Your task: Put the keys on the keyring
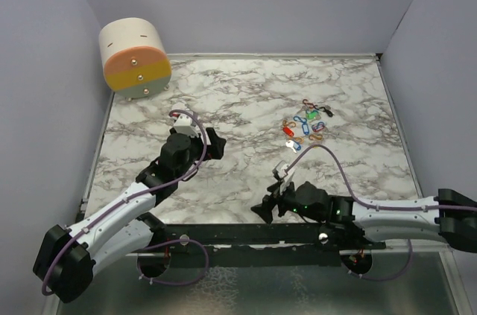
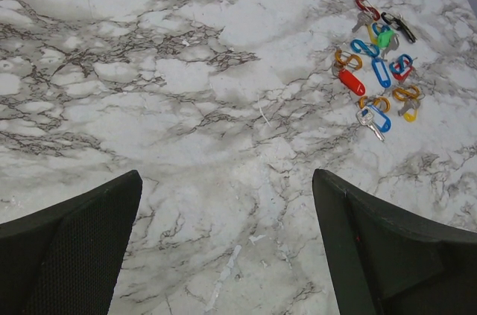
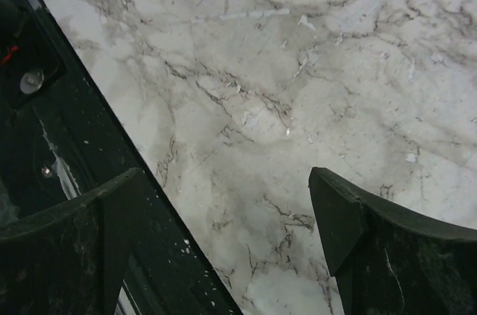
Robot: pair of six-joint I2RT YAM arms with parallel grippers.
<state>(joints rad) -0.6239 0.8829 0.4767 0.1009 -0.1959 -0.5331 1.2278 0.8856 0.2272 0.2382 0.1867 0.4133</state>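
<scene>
The keys (image 1: 304, 126) lie in a small heap on the marble table (image 1: 246, 99), right of centre. In the left wrist view the keys (image 2: 376, 69) show red, blue, green and yellow plastic heads, and one blue-tagged metal key (image 2: 375, 119) lies nearest. A black oblong loop (image 2: 399, 26) rests at the heap's far edge; I cannot tell whether it is the keyring. My left gripper (image 1: 217, 144) (image 2: 226, 181) hangs open over bare marble, well left of the heap. My right gripper (image 1: 262, 211) (image 3: 226, 177) is open and empty at the table's near edge, short of the keys.
A rounded beige, orange and grey container (image 1: 135, 58) stands at the back left corner. Grey walls close in the table on three sides. A black rail (image 1: 246, 233) (image 3: 89, 151) runs along the near edge, under the right gripper's left finger.
</scene>
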